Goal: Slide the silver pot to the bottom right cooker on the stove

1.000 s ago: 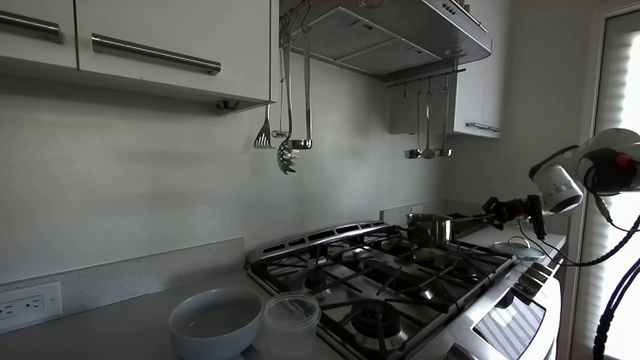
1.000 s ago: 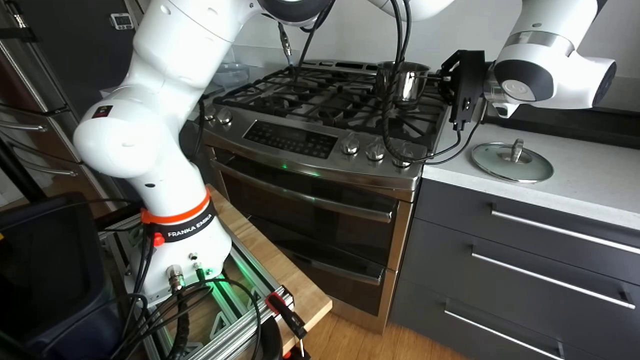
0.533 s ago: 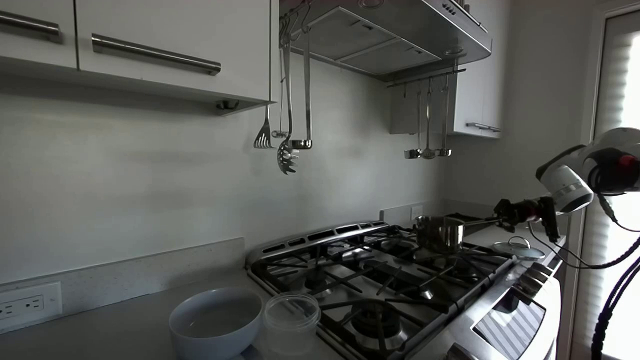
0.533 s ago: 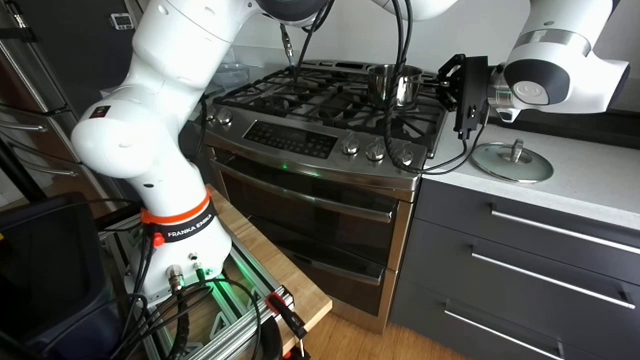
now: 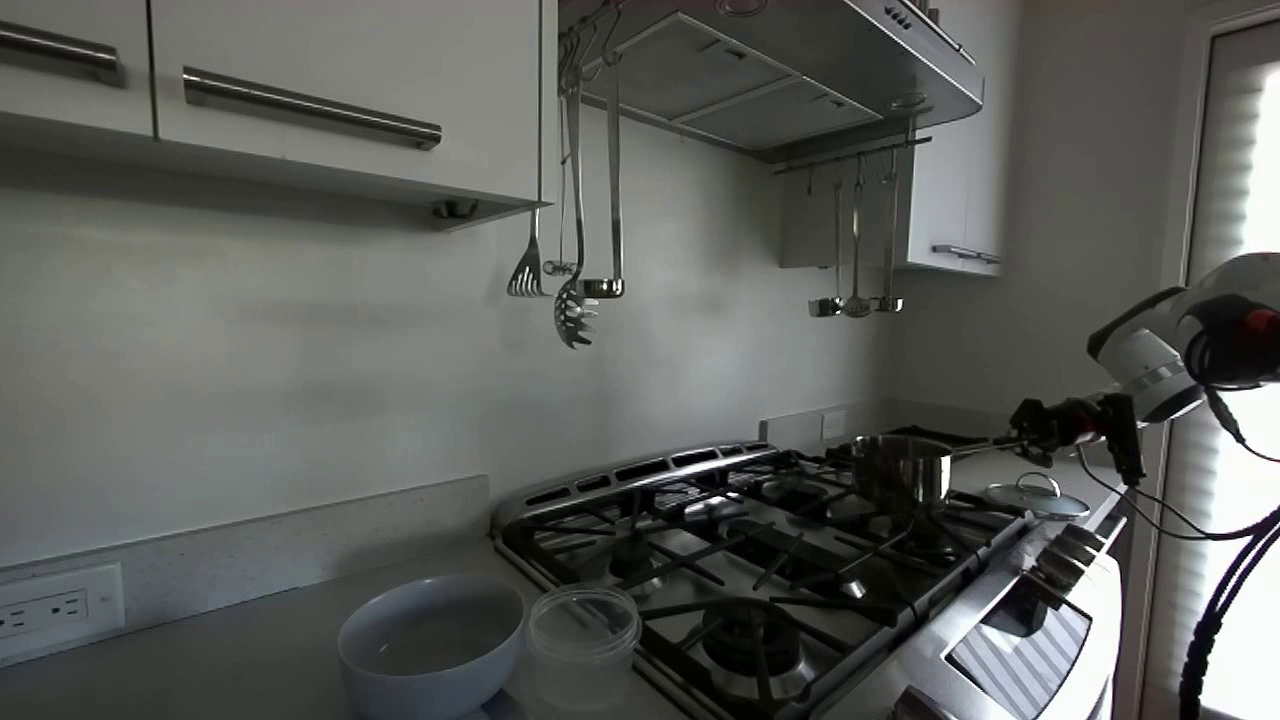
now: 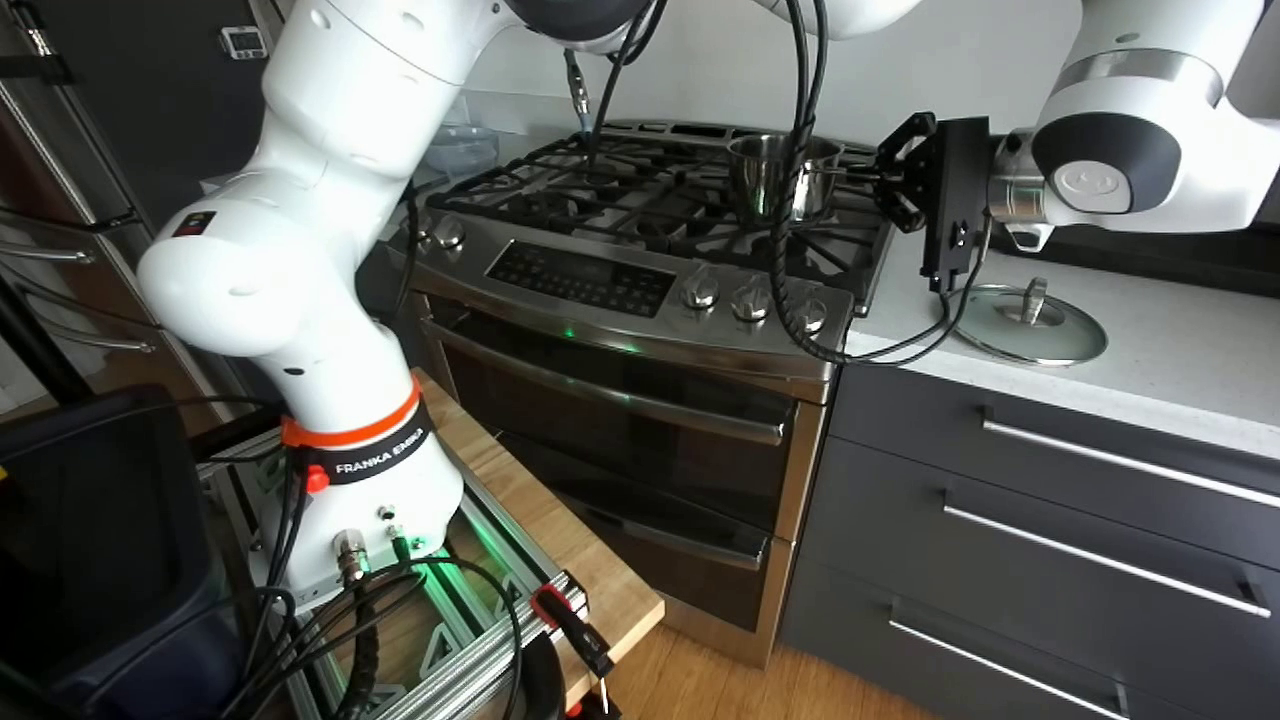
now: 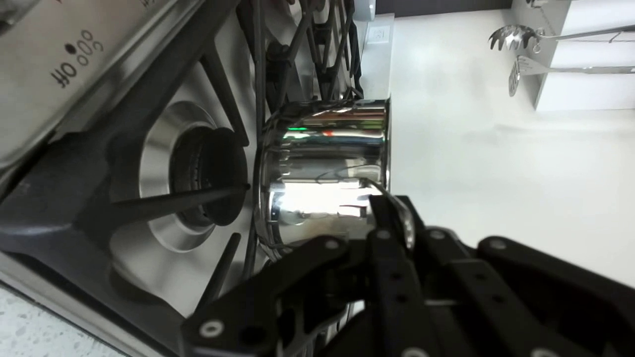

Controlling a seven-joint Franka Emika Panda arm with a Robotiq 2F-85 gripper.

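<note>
The silver pot is upright at the right part of the stove; it shows in both exterior views. My gripper is shut on the pot's thin handle, on the right side of the pot. In the wrist view my fingers close round the wire handle, with the pot just beyond. The bottom right cooker is bare beside the pot's base, nearer the wrist camera; it is partly visible in an exterior view. I cannot tell whether the pot touches the grate.
A glass lid lies on the counter right of the stove. Knobs line the stove front. Arm cables hang in front of the pot. A white bowl and a translucent tub stand at the far end.
The gripper and pot have moved together toward the front of the stove. The grip on the handle stays the same.
</note>
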